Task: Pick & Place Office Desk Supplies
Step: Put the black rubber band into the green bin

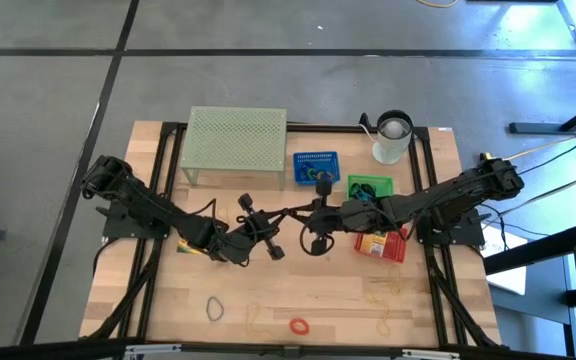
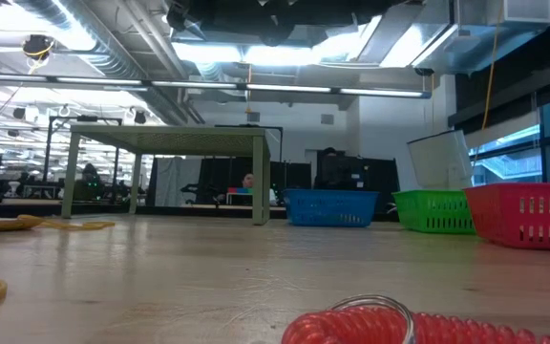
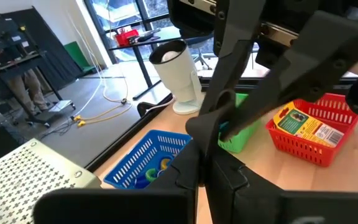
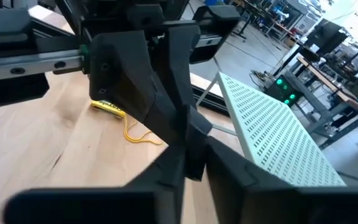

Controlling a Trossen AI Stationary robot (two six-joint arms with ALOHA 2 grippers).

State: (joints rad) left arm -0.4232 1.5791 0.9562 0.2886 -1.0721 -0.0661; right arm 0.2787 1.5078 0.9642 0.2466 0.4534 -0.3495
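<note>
Loose bands lie along the near edge of the worktop [image 1: 268,280]: a blue loop [image 1: 214,309], a red coil [image 1: 299,325], pale yellow ones hardly visible against the wood. They look light, floppy and springy, best pinched across one strand (likely to snag or flick away). Left claw [image 1: 253,215] is pinched shut, holding nothing visible. Right claw [image 1: 320,208] meets it mid-worktop; its gap is small. Basket contents stay mostly hidden.
</note>
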